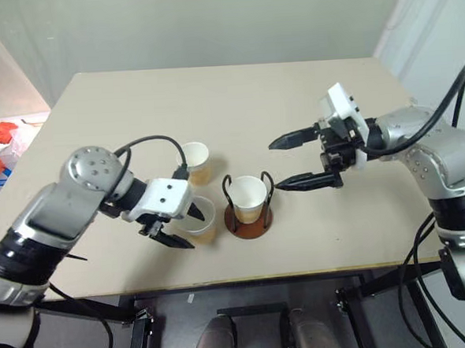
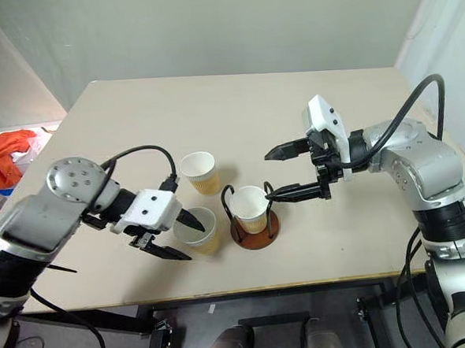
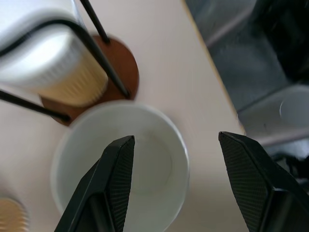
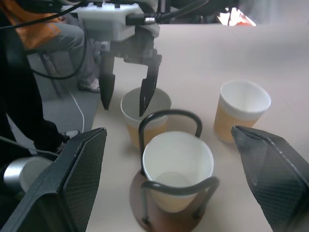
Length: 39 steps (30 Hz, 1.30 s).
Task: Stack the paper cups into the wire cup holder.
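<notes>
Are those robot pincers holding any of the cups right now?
No. The left pincer hangs open around the rim of the nearest paper cup, not yet closed on it. The right pincer is open and empty.

Beige table point(image 1: 236, 103), pale wall point(image 1: 207, 22), perhaps curtained.

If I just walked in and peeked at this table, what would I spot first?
Probably the wire cup holder near the table's front edge, with one paper cup already standing inside it. The open left gripper hangs right over a second cup beside the holder, one finger inside its rim, while a third cup waits just behind. The open right gripper hovers empty on the holder's other side.
</notes>
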Motion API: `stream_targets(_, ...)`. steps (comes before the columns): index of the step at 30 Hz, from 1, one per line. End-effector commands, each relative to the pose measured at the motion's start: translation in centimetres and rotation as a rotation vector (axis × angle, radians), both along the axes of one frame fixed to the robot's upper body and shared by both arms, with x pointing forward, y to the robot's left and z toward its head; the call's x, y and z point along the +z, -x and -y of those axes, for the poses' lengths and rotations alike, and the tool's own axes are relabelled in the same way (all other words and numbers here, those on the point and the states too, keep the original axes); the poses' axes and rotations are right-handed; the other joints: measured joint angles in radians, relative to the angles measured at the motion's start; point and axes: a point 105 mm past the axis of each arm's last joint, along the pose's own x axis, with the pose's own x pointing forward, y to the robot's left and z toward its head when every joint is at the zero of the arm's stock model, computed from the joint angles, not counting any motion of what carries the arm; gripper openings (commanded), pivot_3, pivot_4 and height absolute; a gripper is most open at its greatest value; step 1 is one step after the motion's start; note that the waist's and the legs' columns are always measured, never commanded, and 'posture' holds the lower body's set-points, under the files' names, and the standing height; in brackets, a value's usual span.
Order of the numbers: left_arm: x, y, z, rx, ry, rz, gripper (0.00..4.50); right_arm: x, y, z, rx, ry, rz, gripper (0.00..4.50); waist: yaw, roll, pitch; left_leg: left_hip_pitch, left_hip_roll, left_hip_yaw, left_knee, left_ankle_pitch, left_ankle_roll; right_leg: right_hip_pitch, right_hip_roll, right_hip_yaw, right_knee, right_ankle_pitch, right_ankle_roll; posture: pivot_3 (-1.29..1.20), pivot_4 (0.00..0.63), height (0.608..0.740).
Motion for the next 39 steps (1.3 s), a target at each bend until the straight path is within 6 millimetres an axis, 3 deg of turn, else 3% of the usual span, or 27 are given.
stream_targets(1, -0.4, -0.2, -0.6, -0.050, -0.071, 0.022, 3.05, 1.8, 0.8, 0.3, -0.031, -0.053, 0.054, 4.36, 0.000, 0.000, 0.000, 0.000, 0.000, 0.000, 0.001, 0.000, 0.000, 0.000, 0.000, 0.000, 0.000, 0.000, 0.000, 0.00, 0.150, 0.740)
stream_targets(3, -0.5, -0.3, -0.5, -0.063, -0.075, 0.031, 3.05, 1.7, 1.0, 0.5, -0.041, -0.052, 0.044, 4.36, 0.000, 0.000, 0.000, 0.000, 0.000, 0.000, 0.002, 0.000, 0.001, 0.000, 0.000, 0.000, 0.000, 0.000, 0.001, 0.00, 0.150, 0.740)
stream_targets(5, -0.3, -0.5, -0.4, -0.078, -0.071, 0.041, 2.51, 1.6, 1.2, 0.5, -0.046, -0.052, 0.035, 4.42, 0.001, 0.000, 0.000, -0.001, 0.000, 0.000, 0.002, 0.000, 0.001, 0.001, 0.000, 0.000, 0.000, 0.001, 0.001, 0.00, 0.150, 0.740)
stream_targets(12, 0.6, -0.9, -0.1, -0.087, -0.048, 0.059, 0.05, 1.6, 1.9, 2.0, -0.086, -0.060, 0.011, 4.42, 0.004, 0.000, 0.000, -0.001, -0.001, 0.000, 0.003, 0.000, 0.001, 0.001, 0.000, 0.000, -0.001, 0.001, 0.002, 0.00, 0.150, 0.740)
stream_targets(15, 1.6, -1.0, -0.4, -0.076, -0.021, 0.059, 0.02, 1.8, 2.6, 3.4, -0.112, -0.078, 0.023, 4.42, 0.009, 0.000, 0.000, -0.001, -0.001, 0.000, 0.003, 0.000, 0.001, 0.002, 0.000, 0.000, -0.001, 0.002, 0.003, 0.00, 0.150, 0.740)
stream_targets(20, 7.4, -0.9, -1.2, -0.070, 0.106, 0.121, 0.02, 2.4, 5.0, 6.6, -0.134, -0.172, 0.017, 4.42, 0.014, -0.001, 0.000, -0.004, -0.001, 0.000, 0.003, 0.000, 0.002, 0.001, 0.000, 0.000, -0.002, 0.001, 0.005, 0.00, 0.150, 0.740)
stream_targets(24, 14.2, -0.5, 0.6, -0.159, 0.267, 0.242, 0.02, 1.3, 5.9, 9.3, -0.266, -0.159, 0.005, 4.42, 0.024, -0.001, 0.000, -0.005, -0.002, -0.001, 0.003, -0.001, 0.002, 0.002, 0.000, 0.001, -0.004, 0.000, 0.007, 0.00, 0.150, 0.740)
stream_targets(27, 17.1, 0.2, 3.1, -0.281, 0.349, 0.275, 0.02, 1.2, 6.2, 9.8, -0.317, -0.172, 0.010, 4.42, 0.023, 0.000, 0.000, -0.005, -0.003, 0.000, 0.004, -0.001, 0.002, 0.004, 0.000, 0.003, -0.009, -0.002, 0.010, 0.00, 0.150, 0.740)
stream_targets(29, 17.1, -0.1, 4.8, -0.360, 0.345, 0.264, 0.02, 1.0, 6.1, 9.6, -0.330, -0.179, 0.015, 4.42, 0.022, 0.001, 0.000, -0.004, -0.004, 0.001, 0.004, -0.002, 0.004, 0.006, 0.000, 0.004, -0.012, 0.000, 0.013, 0.00, 0.150, 0.740)
stream_targets(32, 15.5, -0.9, 6.9, -0.438, 0.297, 0.221, 0.02, 0.9, 6.1, 9.3, -0.349, -0.187, 0.029, 4.42, 0.022, 0.003, 0.001, -0.003, -0.004, 0.001, 0.006, -0.001, 0.005, 0.010, 0.000, 0.004, -0.015, 0.002, 0.018, 0.00, 0.150, 0.740)
stream_targets(39, 11.9, -2.4, 9.2, -0.560, 0.163, 0.201, 0.02, 1.1, 6.9, 9.9, -0.439, -0.187, 0.046, 4.42, 0.023, 0.003, 0.001, -0.010, -0.004, 0.001, 0.015, -0.005, 0.011, 0.010, 0.000, 0.005, -0.018, 0.004, 0.031, 0.00, 0.150, 0.740)
